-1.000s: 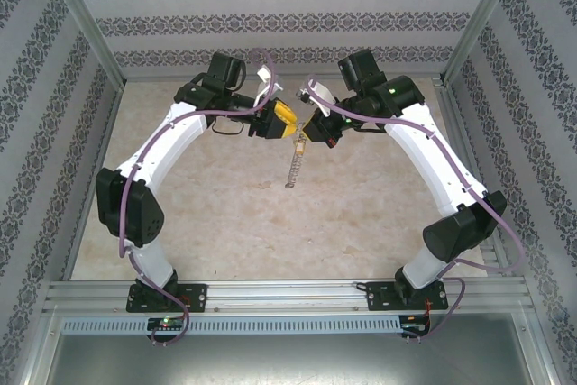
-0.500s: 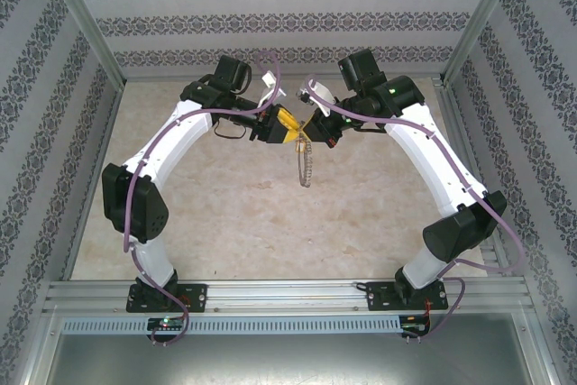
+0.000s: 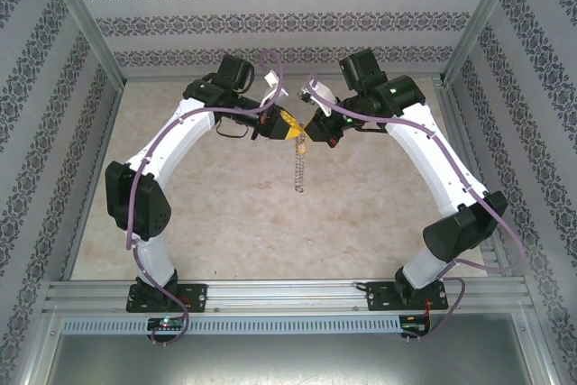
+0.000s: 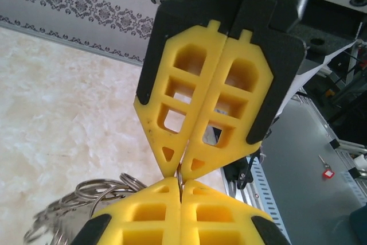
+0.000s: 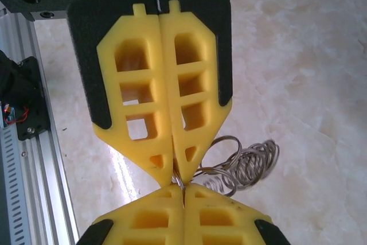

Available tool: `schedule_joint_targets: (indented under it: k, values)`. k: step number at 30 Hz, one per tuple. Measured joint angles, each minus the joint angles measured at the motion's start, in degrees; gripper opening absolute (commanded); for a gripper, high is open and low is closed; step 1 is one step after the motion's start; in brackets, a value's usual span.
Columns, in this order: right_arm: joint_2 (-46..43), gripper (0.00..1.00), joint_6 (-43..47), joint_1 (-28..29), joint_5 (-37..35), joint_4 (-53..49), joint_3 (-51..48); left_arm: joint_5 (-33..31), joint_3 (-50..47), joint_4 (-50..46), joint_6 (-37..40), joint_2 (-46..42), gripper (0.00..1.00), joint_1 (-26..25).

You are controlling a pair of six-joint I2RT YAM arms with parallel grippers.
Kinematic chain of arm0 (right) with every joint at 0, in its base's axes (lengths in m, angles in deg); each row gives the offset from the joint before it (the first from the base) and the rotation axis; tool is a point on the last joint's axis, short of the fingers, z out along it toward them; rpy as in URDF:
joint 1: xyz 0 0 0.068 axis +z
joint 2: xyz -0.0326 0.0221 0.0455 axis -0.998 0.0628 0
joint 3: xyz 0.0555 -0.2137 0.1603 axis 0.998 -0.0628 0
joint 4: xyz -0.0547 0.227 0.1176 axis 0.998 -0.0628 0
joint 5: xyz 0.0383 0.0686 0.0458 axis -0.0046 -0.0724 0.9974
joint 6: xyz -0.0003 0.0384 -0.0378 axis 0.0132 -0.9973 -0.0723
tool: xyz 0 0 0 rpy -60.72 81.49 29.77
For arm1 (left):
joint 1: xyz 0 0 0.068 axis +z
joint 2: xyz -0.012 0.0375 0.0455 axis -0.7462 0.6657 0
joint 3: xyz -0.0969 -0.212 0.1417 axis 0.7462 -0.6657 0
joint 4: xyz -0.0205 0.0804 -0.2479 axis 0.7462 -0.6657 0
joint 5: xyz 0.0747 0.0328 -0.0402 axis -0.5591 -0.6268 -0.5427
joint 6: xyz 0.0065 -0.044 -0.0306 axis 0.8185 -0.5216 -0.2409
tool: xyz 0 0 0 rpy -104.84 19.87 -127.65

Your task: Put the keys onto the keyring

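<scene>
The left gripper point(image 4: 180, 185) and right gripper point(image 5: 183, 189), both of ribbed yellow plastic, sat tip to tip with their fingers pressed fully together. Both pinched the thin silvery wire keyring point(image 5: 246, 164). Its looped metal fringe dangled centrally above the mottled beige table point(image 3: 225, 214), the individual pieces too small to tell apart from overhead.

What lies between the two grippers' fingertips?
A thin loop of the keyring, pinched by the left gripper and the right gripper; both wrist views show it.
</scene>
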Motion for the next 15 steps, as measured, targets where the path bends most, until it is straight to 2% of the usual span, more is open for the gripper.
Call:
schedule_joint_targets:
  k: [2, 3, 6, 11, 15]
  values:
    - [-0.04, 0.01, -0.04, 0.00, -0.07, 0.04, 0.00, 0.00, 0.00, 0.07, -0.04, 0.00, 0.00, 0.00]
    - [-0.09, 0.13, -0.26, -0.02, -0.22, 0.13, 0.00, -0.02, -0.02, 0.33, -0.28, 0.00, 0.00, 0.00]
    - [-0.83, 0.35, -2.14, -0.66, -1.55, 2.08, -1.03, 0.39, -1.57, 3.78, -1.99, -0.48, 0.00, -0.02]
    - [-7.50, 0.35, -8.44, -4.00, -0.13, 12.50, -10.36, -0.44, -4.00, 9.31, -5.27, -1.31, 0.00, -0.50]
    - [-16.85, 0.22, -17.29, -6.95, 0.70, 25.75, -23.08, -0.87, -5.62, 12.22, -7.41, -1.36, 0.00, -0.92]
